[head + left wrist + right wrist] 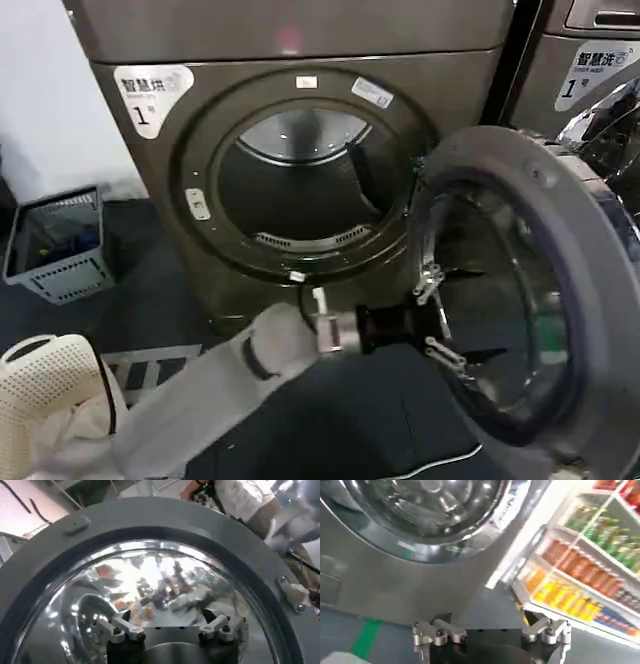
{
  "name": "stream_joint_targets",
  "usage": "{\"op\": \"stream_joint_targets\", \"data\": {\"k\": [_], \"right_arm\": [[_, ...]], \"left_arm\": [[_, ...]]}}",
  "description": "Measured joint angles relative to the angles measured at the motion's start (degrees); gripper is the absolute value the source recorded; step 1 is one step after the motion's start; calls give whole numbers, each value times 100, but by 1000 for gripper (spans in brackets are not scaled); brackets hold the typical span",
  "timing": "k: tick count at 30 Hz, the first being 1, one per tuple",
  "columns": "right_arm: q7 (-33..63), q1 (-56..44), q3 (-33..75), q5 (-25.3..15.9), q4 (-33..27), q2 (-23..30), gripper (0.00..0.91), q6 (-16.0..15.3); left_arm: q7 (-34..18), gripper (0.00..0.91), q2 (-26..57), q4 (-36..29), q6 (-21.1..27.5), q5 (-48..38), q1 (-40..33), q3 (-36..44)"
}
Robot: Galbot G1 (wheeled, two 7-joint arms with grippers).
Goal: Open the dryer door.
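Door (pixel 590 300) swung wide, left hand (pixel 462 312) spread (fingers at its glass).

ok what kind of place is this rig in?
Probably a mock laundry area in a shop-like test space: front-load dryer, a second machine beside it, laundry basket, and drink shelves nearby.

From my head camera the room is looking dim, the drum (pixel 300 190) sinking into shadow while its back is catching a pale gleam. Glare is blooming across the door (pixel 165 580) glass before my left wrist, smearing the reflections. My right wrist is seeing brightly lit shelves (pixel 590 570), slightly blurred.
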Motion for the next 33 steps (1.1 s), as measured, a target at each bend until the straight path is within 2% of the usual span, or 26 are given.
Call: {"op": "stream_joint_targets", "data": {"k": [5,12,23,33], "right_arm": [[197,-772,858,-195,907,674,907,-300],[447,-1475,1668,-403,1889,1568,907,-418],[464,-1903,2426,-261,2841,2519,907,-694],[589,-1979,2791,-39,3593,3371,907,-832]], "left_arm": [[-350,907,-402,289,-109,315,-109,121],[-758,907,-855,676,-462,945,-181,296],[-1311,907,-1459,1415,-820,2011,-304,455],[-1641,907,-2052,2322,-785,2360,-465,497]]}}
